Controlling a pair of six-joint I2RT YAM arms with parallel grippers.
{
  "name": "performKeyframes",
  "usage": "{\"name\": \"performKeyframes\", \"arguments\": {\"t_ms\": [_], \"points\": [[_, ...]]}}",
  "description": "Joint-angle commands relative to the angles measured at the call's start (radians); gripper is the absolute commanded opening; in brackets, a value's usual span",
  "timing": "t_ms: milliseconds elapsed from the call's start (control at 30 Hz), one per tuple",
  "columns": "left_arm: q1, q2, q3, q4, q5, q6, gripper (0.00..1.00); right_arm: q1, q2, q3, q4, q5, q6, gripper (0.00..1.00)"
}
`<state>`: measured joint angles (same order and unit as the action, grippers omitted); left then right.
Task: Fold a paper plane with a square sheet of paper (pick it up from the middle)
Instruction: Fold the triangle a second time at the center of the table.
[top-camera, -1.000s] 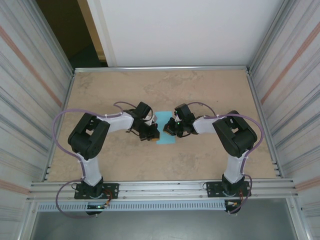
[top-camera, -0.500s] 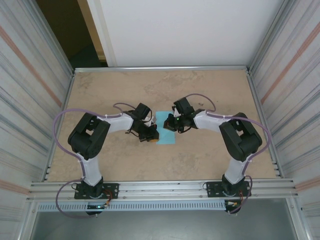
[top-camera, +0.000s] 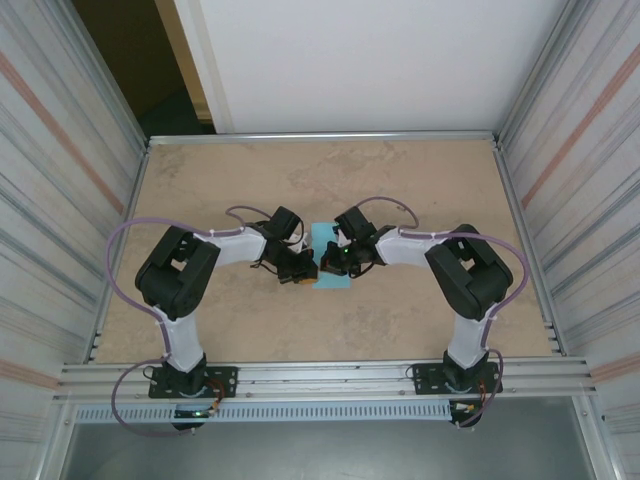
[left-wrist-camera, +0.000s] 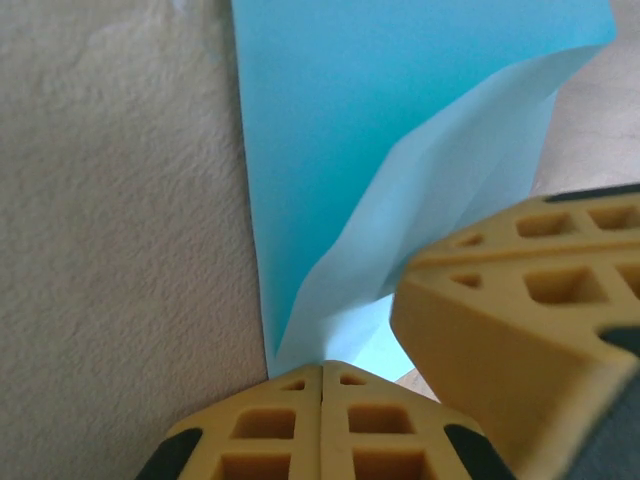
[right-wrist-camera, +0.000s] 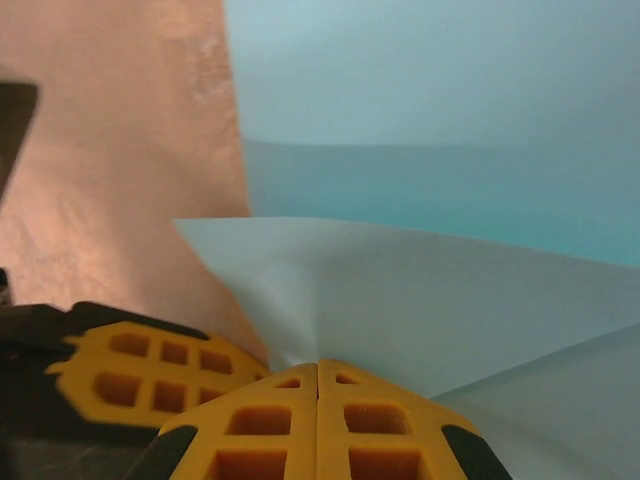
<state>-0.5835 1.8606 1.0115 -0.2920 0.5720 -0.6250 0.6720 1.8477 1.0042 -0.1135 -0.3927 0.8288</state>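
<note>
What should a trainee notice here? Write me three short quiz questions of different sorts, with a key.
1. True or false: the square sheet of paper lies fully flat on the table.
2. The left gripper and the right gripper are: A both open; B both shut; C one open, one shut.
3. Fill in: the paper's colour is ___.
Key: 1 false, a flap is raised; 2 B; 3 light blue.

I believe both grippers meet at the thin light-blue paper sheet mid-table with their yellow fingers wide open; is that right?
Not quite: both are shut, not wide open. The wrist views show the left gripper and the right gripper with their yellow tips pressed together at the thin light-blue paper sheet.
</note>
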Motion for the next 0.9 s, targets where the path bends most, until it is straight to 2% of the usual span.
{"name": "performKeyframes", "arguments": {"t_ms": [0,200,467,867], "points": [[-0.003,0.005,-0.039,-0.081,-0.072,0.001,0.0,-0.008,0.03,-0.013,0.007,0.005,0.005,0.0],[-0.003,-0.016,-0.023,-0.069,-0.039,-0.001,0.0,-0.027,0.058,-0.036,0.009,0.005,0.017,0.0],[0.0,-0.085,-0.019,0.058,0.059,-0.035,0.0,-0.034,0.078,-0.046,0.015,-0.025,0.027,0.0],[0.006,-0.022,-0.084,0.022,0.014,-0.061,0.0,-0.048,0.086,-0.05,0.032,-0.04,0.038,0.0]]}}
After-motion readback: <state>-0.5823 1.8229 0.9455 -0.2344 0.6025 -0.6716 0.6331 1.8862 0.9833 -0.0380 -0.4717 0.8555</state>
